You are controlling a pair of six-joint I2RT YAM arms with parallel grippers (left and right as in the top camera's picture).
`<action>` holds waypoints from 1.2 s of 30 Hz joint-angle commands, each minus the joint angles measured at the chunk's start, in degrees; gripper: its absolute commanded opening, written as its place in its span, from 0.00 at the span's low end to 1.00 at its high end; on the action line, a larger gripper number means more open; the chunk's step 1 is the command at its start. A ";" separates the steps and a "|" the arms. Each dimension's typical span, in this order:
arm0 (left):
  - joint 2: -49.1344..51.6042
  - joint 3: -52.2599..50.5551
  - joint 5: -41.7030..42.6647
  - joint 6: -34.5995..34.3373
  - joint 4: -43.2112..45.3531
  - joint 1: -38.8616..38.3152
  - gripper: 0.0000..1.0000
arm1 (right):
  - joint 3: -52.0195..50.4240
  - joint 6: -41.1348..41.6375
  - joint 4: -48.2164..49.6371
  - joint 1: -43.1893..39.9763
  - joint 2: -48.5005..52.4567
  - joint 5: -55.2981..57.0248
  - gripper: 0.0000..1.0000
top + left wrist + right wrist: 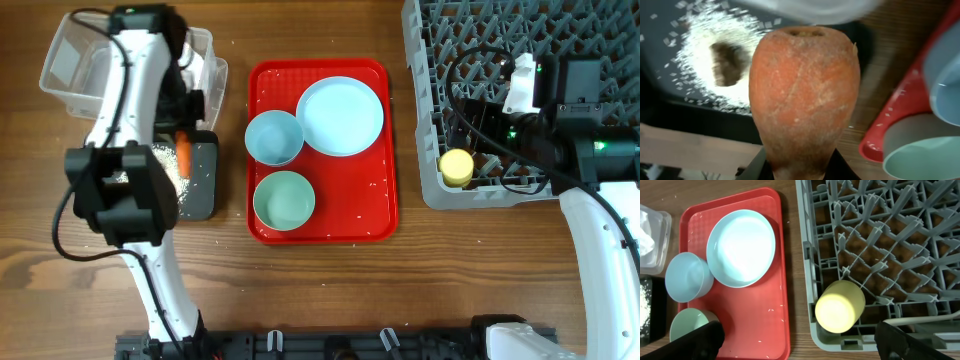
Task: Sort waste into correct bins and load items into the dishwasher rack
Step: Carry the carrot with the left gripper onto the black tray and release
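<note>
The carrot (802, 95) is gripped by its thin end in the left gripper (800, 169). It is held over the black tray (660, 105), likely so it can be dropped there with the white rice grains (695, 70) and brown lump (726, 62). Its orange skin is rough and dusty. The right gripper (800, 340) is spread wide and holds nothing. It is kept by the smooth yellow cup (840, 306) set in the grey rack (880, 230).
</note>
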 commanded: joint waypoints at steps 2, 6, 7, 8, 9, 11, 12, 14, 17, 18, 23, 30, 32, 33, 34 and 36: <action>0.02 1.16 -0.35 -0.96 -1.18 1.60 0.13 | 0.44 0.81 0.83 -0.17 0.33 -0.35 0.99; -0.42 1.16 0.20 -1.01 -1.20 1.31 0.13 | 0.44 0.81 0.87 -0.17 0.35 -0.35 1.00; -0.59 1.16 0.22 -1.64 -1.20 1.33 0.13 | 0.44 0.81 0.81 -0.17 0.33 -0.35 1.00; -0.79 1.16 0.20 -2.27 -1.20 1.38 0.13 | 0.44 0.79 0.74 -0.17 0.35 -0.35 1.00; -0.96 1.14 0.66 -2.29 -1.22 1.46 0.12 | 0.44 0.76 0.66 -0.17 0.35 -0.33 1.00; -1.25 1.07 1.55 -2.75 -1.22 1.49 0.12 | 0.44 0.74 0.44 -0.17 0.35 -0.33 1.00; -1.55 0.59 2.58 -2.91 -1.22 1.49 0.12 | 0.44 0.66 0.22 -0.17 0.35 -0.33 1.00; -2.10 -0.92 2.56 -3.76 -1.22 1.42 0.12 | 0.44 0.63 0.22 -0.17 0.35 -0.31 1.00; -3.48 -4.94 2.54 -4.02 -1.22 1.33 0.13 | 0.44 0.59 0.35 -0.17 0.35 -0.28 1.00; -3.96 -6.45 2.54 -4.15 -1.20 1.33 0.13 | 0.44 0.59 0.39 -0.17 0.33 -0.28 1.00; -4.42 -11.56 1.38 -4.15 0.98 1.33 0.13 | 0.44 0.59 0.70 -0.17 0.35 -0.28 1.00; -4.42 -13.97 0.98 -4.11 7.10 1.33 0.32 | 0.44 0.46 0.87 -0.17 0.33 -0.33 1.00; -4.42 -13.97 0.98 -3.89 7.08 1.33 0.38 | 0.44 0.44 0.87 -0.17 0.33 -0.31 1.00; -4.42 -13.97 0.98 -3.78 6.93 1.33 0.41 | 0.44 0.46 0.87 -0.17 0.35 -0.31 1.00; -4.42 -13.97 1.01 -3.67 6.82 1.33 0.41 | 0.44 0.44 0.85 -0.17 0.35 -0.31 1.00; -4.42 -13.97 1.01 -3.67 6.54 1.33 0.41 | 0.44 0.46 0.85 -0.17 0.35 -0.33 1.00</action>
